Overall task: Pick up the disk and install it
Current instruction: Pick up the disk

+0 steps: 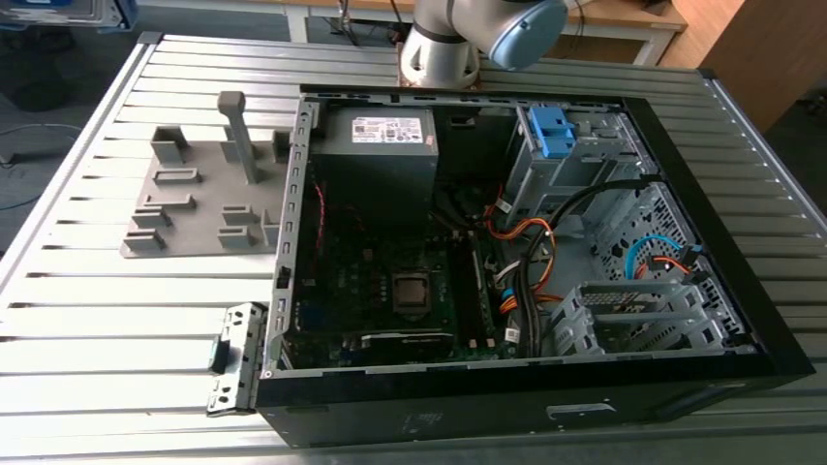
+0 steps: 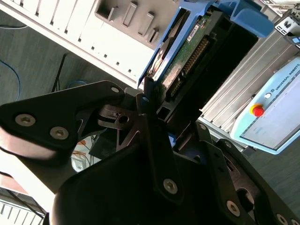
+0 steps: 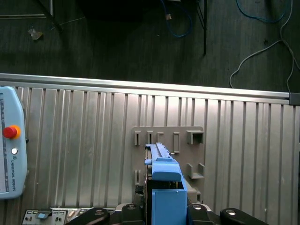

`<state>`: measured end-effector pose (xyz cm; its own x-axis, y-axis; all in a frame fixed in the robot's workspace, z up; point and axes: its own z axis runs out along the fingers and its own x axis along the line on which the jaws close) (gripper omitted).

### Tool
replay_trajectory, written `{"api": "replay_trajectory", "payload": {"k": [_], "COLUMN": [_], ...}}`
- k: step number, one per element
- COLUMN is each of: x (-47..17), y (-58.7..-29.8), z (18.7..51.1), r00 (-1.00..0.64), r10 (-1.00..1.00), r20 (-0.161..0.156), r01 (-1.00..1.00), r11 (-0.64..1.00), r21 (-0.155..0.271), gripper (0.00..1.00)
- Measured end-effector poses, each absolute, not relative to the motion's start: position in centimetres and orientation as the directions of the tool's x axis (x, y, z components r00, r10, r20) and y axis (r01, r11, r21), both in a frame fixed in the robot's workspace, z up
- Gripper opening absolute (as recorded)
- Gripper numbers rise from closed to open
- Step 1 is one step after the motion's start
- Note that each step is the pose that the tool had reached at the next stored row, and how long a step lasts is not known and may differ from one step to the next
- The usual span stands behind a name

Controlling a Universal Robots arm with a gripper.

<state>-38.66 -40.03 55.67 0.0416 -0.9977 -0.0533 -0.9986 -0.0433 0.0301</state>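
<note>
As the exterior view runs from its left, a grey fixture (image 1: 194,208) stands on the ribbed bench (image 1: 77,320), and the open computer case (image 1: 517,262) lies just beside it. In both wrist views the hand (image 2: 154,101) grips the disk (image 2: 187,51), held on edge in the air above the fixture.

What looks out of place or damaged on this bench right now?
Nothing stands out. The disk sits clamped on edge in the claw, up off the table. The computer case lies open with loose cables inside, which suits the job; nothing looks spilled or broken.
</note>
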Motion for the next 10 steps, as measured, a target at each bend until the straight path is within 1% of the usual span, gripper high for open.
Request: {"api": "replay_trajectory", "payload": {"k": [10], "x": [-38.66], "y": [-40.49], "z": [55.67], "r00": [0.042], "r10": [-0.998], "r20": [-0.053], "r01": [-0.999], "r11": [-0.043], "r21": [0.030], "gripper": [0.36]}}
